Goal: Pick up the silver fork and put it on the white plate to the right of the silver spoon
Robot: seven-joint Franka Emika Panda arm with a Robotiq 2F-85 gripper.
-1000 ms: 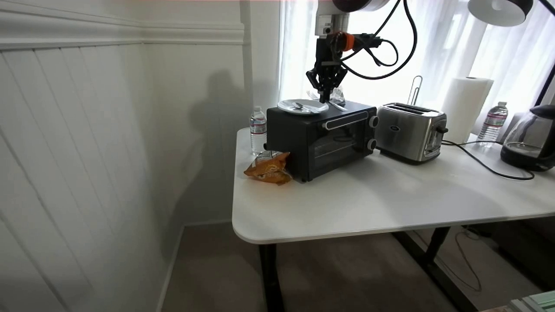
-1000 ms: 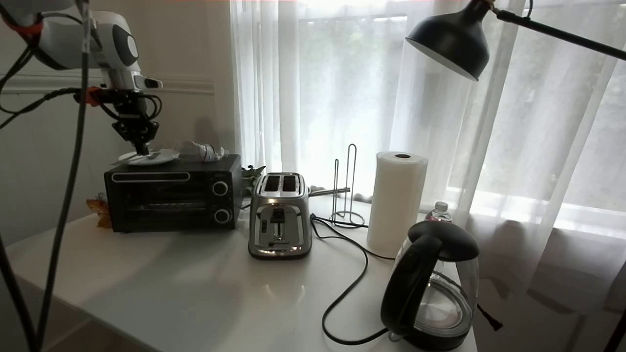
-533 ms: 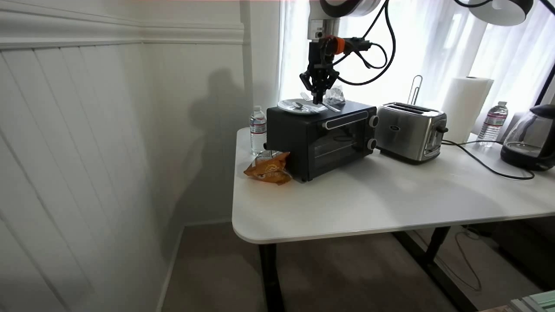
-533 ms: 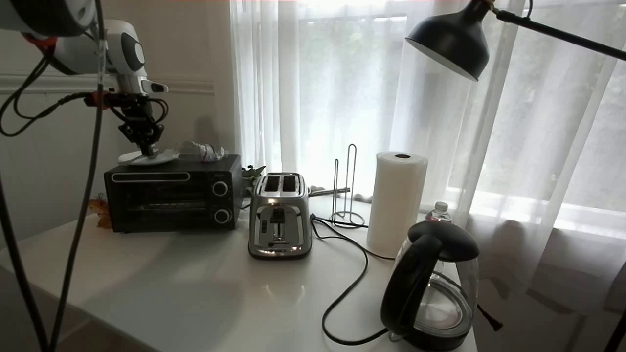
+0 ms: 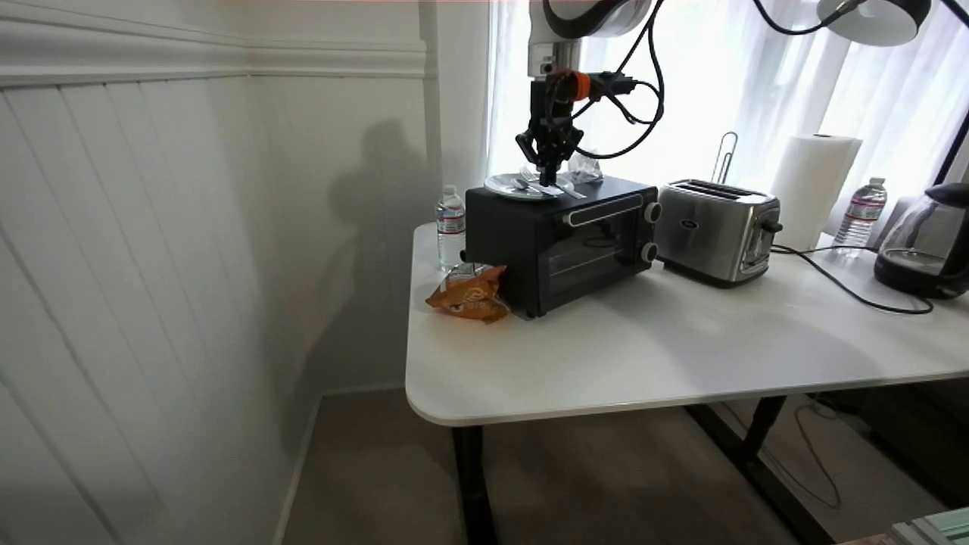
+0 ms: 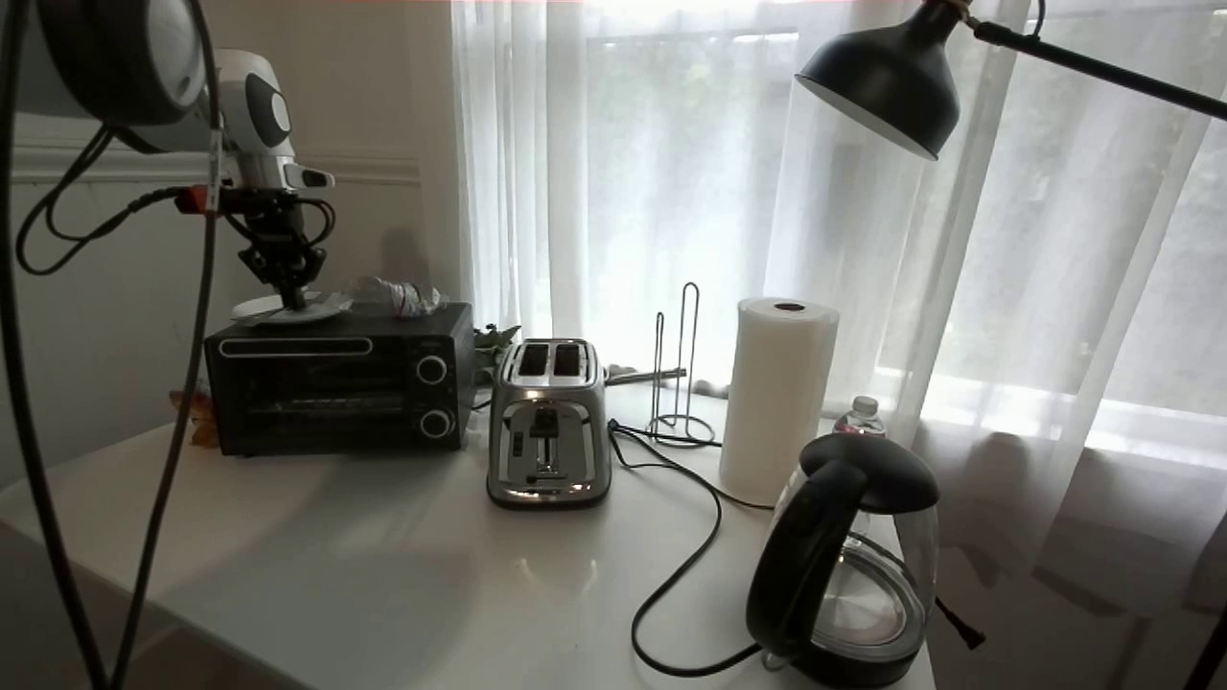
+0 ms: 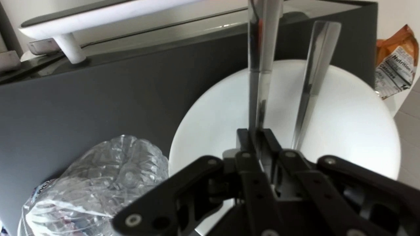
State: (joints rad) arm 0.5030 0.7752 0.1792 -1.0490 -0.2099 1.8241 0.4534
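Observation:
The white plate (image 5: 497,187) lies on top of the black toaster oven. It also shows in the wrist view (image 7: 210,121). The silver spoon (image 5: 521,184) rests on the plate, its handle over the rim in the wrist view (image 7: 316,65). My gripper (image 7: 257,132) is shut on the handle of the silver fork (image 7: 259,68). In both exterior views the gripper (image 5: 548,182) (image 6: 293,305) is low over the plate. The fork's handle (image 5: 570,191) sticks out past the rim, roughly beside the spoon. The fork's head is hidden by the gripper in the wrist view. I cannot tell whether the fork touches the plate.
The black toaster oven (image 5: 503,235) bears a clear plastic bag (image 7: 108,183) close beside the plate. A water bottle (image 5: 451,231) and an orange snack bag (image 5: 469,295) stand by the oven's side. The silver toaster (image 6: 548,431) and paper-towel roll (image 6: 781,402) stand further along the table.
In the exterior views my gripper has carried the fork sideways, further over the plate and nearer the spoon, and slightly lower. It has stayed shut on the fork.

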